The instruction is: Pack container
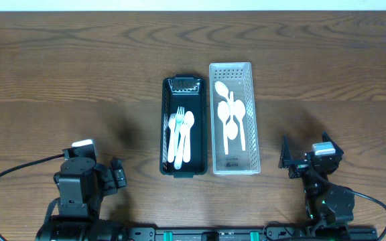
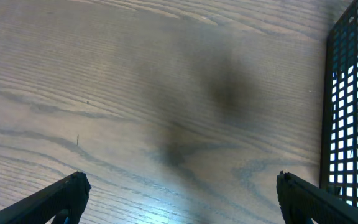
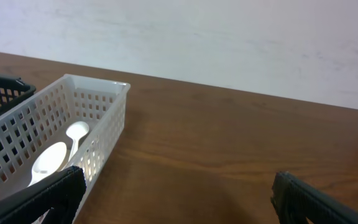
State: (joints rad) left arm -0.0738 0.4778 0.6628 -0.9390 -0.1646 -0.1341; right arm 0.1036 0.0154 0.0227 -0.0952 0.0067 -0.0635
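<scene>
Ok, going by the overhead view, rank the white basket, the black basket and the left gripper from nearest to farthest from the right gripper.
1. White basket, just left of the right gripper.
2. Black basket, beyond the white one.
3. Left gripper, far over on the left side.

Left wrist view: you see only a strip of the black basket, cut by the right edge, with its contents partly in sight. Right wrist view: the white basket runs off the left and bottom edges, and its wall half hides the spoons. Overhead: those spoons overlap, white on white (count unreadable). The label print is too small to read. The bottom edge clips the left arm and the right arm.
</scene>
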